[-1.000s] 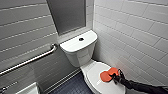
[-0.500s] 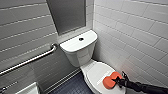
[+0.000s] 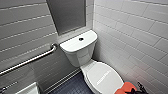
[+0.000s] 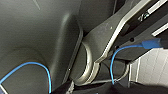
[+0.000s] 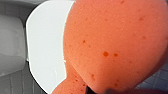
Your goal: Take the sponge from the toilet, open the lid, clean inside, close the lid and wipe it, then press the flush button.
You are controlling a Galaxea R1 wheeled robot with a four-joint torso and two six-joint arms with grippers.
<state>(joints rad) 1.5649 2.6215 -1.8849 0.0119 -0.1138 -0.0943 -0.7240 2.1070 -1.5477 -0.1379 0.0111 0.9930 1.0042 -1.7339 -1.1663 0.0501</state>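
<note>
The white toilet (image 3: 103,76) stands in the corner with its lid down. On its tank top (image 3: 72,45) sits the dark round flush button (image 3: 81,39). My right gripper (image 3: 134,91) is shut on the orange sponge (image 3: 126,88) at the lid's front right edge. In the right wrist view the sponge (image 5: 112,45) looms large over the white lid (image 5: 45,45). My left gripper is open and holds nothing.
A steel grab bar (image 3: 30,60) runs along the tiled left wall. The white tiled right wall (image 3: 135,37) is close beside the toilet. Dark floor tiles (image 3: 71,86) lie left of the bowl, and a white sink edge (image 3: 28,90) is at the near left.
The sponge and my right gripper have slid from the middle of the lid toward its front right edge. The toilet has not moved.
</note>
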